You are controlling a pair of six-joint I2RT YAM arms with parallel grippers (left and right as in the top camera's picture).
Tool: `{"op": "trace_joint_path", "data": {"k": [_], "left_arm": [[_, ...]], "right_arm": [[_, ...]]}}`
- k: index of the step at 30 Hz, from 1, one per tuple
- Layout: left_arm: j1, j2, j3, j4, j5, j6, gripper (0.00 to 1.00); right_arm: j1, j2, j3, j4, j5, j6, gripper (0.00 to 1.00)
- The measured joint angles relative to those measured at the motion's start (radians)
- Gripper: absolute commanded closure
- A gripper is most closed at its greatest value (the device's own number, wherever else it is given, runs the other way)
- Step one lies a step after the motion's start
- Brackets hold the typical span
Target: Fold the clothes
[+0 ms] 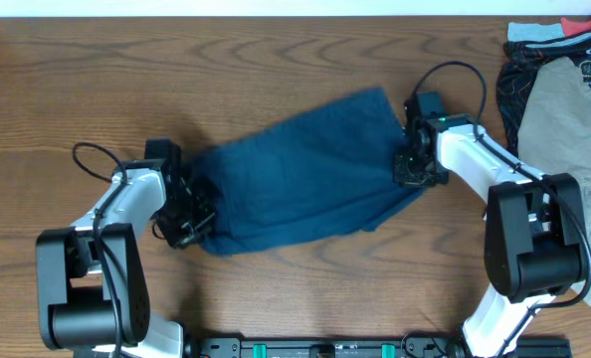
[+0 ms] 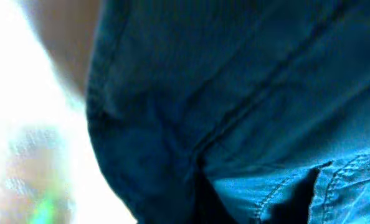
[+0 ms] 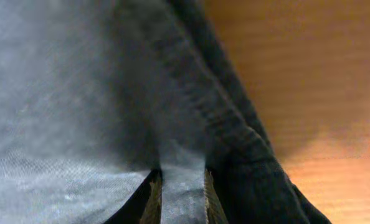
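Overhead: shorts lie between left gripper, right gripper

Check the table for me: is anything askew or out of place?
The navy shorts lie diagonally, not square to the table edge, bunched near the left end effector. The right end effector is part open at the other end. A heap of other garments sits at the right edge.

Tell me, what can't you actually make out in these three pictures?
- Left gripper: in the overhead view its own body covers the fingers; the left wrist view shows only blurred cloth and glare, so open or shut is unclear.
- Shorts: no button seen; folds hide it overhead, and the wrist views are too close.
- Beige garment: cut off by the overhead's right edge.
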Motion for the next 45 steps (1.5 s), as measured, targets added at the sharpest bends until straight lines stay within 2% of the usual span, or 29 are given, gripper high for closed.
{"op": "trace_joint_path", "data": {"k": [4, 9, 12, 15, 16, 18, 21, 28, 36, 38, 39, 41, 43, 45], "left_arm": [[0.0, 0.01, -0.011, -0.032, 0.027, 0.016, 0.85], [0.004, 0.011, -0.011, -0.036, 0.05, 0.049, 0.85], [0.019, 0.003, -0.01, -0.039, 0.068, 0.089, 0.83], [0.057, -0.042, -0.003, -0.037, 0.07, 0.122, 0.31], [0.072, -0.065, -0.001, -0.029, 0.068, 0.124, 0.22], [0.102, -0.111, 0.006, 0.003, 0.065, 0.129, 0.11], [0.128, -0.146, 0.019, 0.047, 0.064, 0.134, 0.09], [0.117, -0.124, 0.023, 0.087, 0.071, 0.144, 0.09], [0.058, -0.008, 0.027, 0.122, 0.144, 0.144, 0.1], [0.038, 0.003, 0.034, 0.137, 0.176, 0.143, 0.15], [0.026, 0.011, 0.038, 0.141, 0.189, 0.142, 0.21], [-0.001, 0.032, 0.047, 0.148, 0.217, 0.14, 0.41], [-0.026, 0.056, 0.051, 0.153, 0.236, 0.138, 0.65], [-0.039, 0.071, 0.05, 0.153, 0.243, 0.144, 0.81]], "right_arm": [[-0.037, 0.0, -0.001, -0.034, -0.011, 0.03, 0.7], [-0.08, -0.014, -0.011, -0.054, -0.066, 0.032, 0.6], [-0.097, -0.03, -0.027, -0.067, -0.073, 0.032, 0.58], [-0.107, -0.054, -0.052, -0.08, -0.066, 0.026, 0.5], [-0.111, -0.065, -0.061, -0.086, -0.059, 0.024, 0.45], [-0.119, -0.102, -0.075, -0.097, -0.044, 0.014, 0.33], [-0.126, -0.186, -0.078, -0.097, -0.032, 0.006, 0.24], [-0.126, -0.379, -0.078, -0.095, -0.036, 0.0, 0.16], [-0.126, -0.396, -0.078, -0.098, -0.053, 0.0, 0.16], [-0.126, -0.396, -0.078, -0.097, -0.058, 0.0, 0.17], [-0.126, -0.396, -0.078, -0.097, -0.061, 0.0, 0.17], [-0.126, -0.396, -0.078, -0.096, -0.062, 0.0, 0.18], [-0.126, -0.396, -0.078, -0.097, -0.063, 0.0, 0.22], [-0.126, -0.396, -0.078, -0.097, -0.065, -0.006, 0.33]]}}
